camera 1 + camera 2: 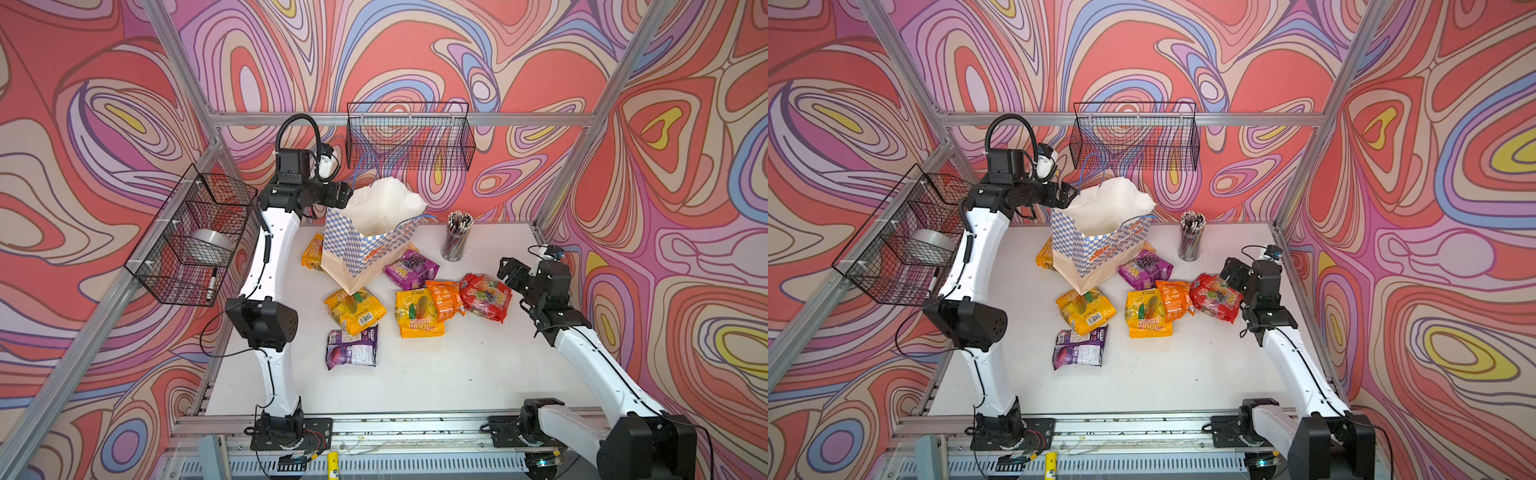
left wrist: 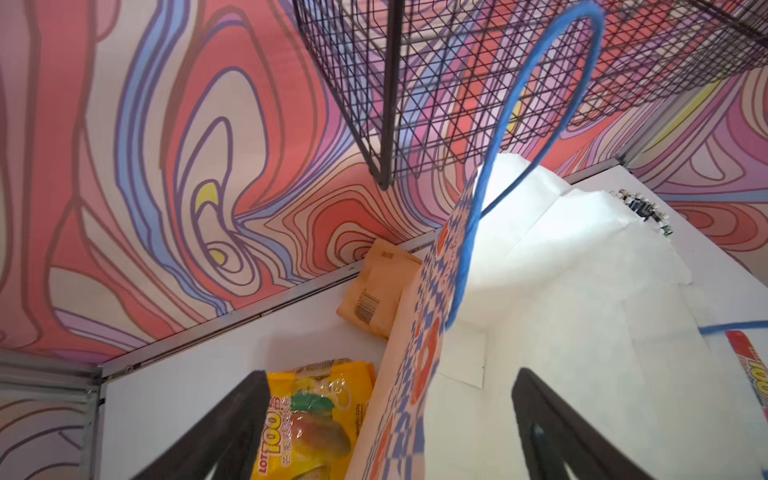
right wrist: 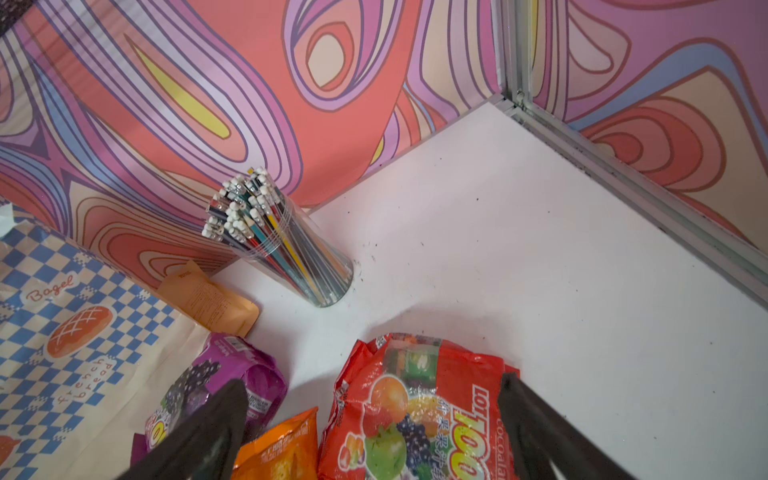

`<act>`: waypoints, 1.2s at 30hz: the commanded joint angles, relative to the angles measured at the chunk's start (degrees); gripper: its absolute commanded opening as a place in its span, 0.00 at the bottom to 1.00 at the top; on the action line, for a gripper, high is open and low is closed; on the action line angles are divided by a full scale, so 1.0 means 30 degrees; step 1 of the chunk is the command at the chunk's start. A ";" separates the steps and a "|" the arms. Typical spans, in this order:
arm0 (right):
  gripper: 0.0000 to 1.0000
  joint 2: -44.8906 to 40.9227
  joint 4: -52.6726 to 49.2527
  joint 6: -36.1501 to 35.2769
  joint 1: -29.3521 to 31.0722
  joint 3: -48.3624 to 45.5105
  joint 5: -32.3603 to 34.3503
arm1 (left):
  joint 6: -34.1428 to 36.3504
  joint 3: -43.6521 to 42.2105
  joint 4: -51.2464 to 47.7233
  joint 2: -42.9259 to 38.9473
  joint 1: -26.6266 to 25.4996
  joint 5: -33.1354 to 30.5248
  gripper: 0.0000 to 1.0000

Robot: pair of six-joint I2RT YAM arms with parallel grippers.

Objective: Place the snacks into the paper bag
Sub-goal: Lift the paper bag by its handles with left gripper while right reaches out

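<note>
- Nearest, a purple packet [image 1: 351, 347] and the other snacks [image 1: 417, 313] all lay on the table [image 1: 415, 386]; none seemed bagged.
- Midway, the right gripper [image 3: 374, 382] hovered above the red packet [image 1: 486, 297], jaws wide, empty.
- Farthest, the left gripper [image 2: 390, 432] straddled one wall of the upright paper bag [image 1: 361, 253], jaws wide, unclamped.

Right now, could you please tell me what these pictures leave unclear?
Paper bag floor: its own walls hide it in both top views, so contents unknown.
Tan packet: mostly behind the bag in both top views.
Silver item in the side basket: mesh obscures it.
</note>
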 commanded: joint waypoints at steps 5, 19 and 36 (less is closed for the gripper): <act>0.98 -0.1085 -0.2197 -0.0086 -0.0043 0.0517 -0.0289 | 0.1799 0.2911 -0.2383 0.2101 -0.1076 -0.0893 0.85; 0.98 -0.1660 -0.4348 -0.0452 -0.0033 0.1627 0.0262 | 0.1678 0.3422 -0.3283 0.3236 -0.2035 -0.6006 0.28; 0.99 0.2884 -0.8957 0.2265 -0.0075 0.3348 0.1667 | -0.5475 -0.3038 -0.2893 -0.6356 -0.3308 -0.5970 0.00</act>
